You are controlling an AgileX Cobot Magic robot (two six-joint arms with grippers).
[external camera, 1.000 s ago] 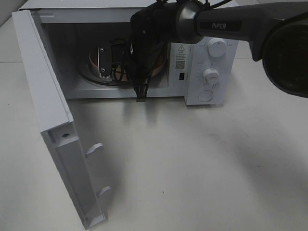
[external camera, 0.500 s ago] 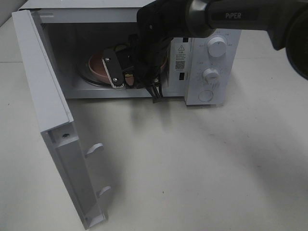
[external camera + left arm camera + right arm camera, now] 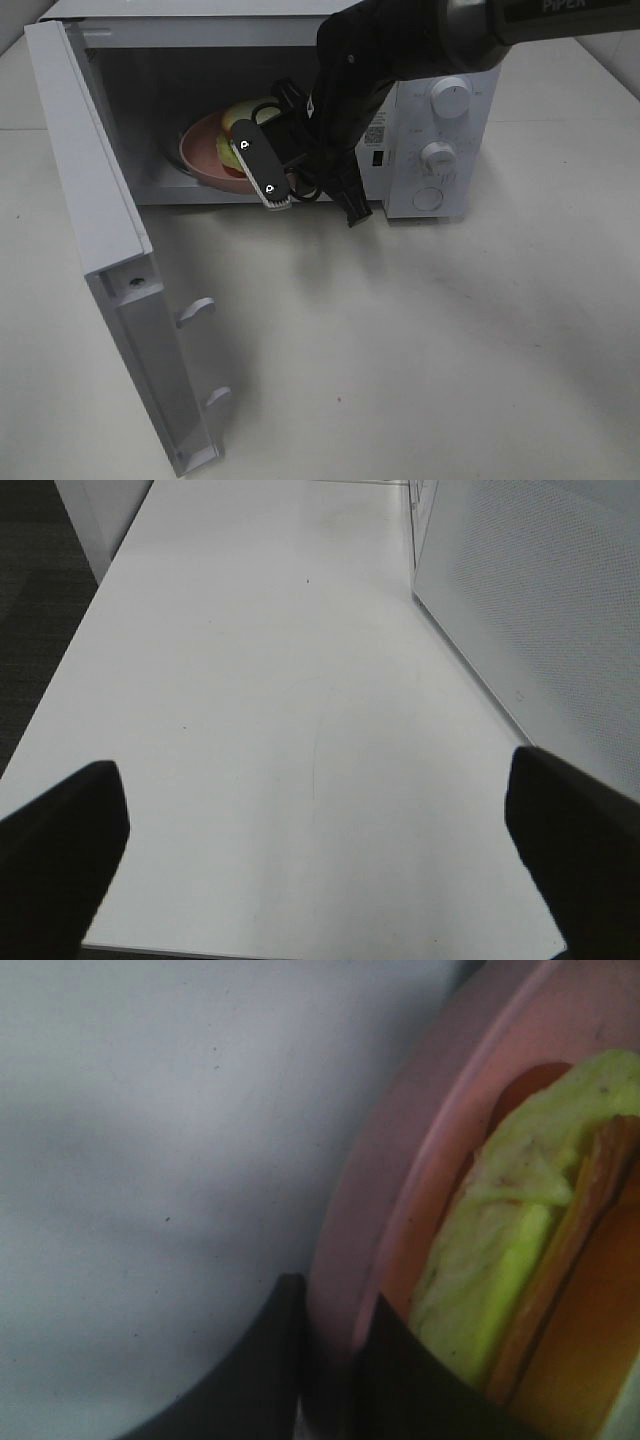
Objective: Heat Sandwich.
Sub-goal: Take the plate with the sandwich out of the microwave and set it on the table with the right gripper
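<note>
The right jaws are clenched on the rim of the pink plate carrying the sandwich inside the open microwave, so the plate should be kept level and set down flat before letting go, while the left jaws hang released over the bench.

The microwave's open door walls off the left; the right arm fills the doorway; surface ahead lies bare.
</note>
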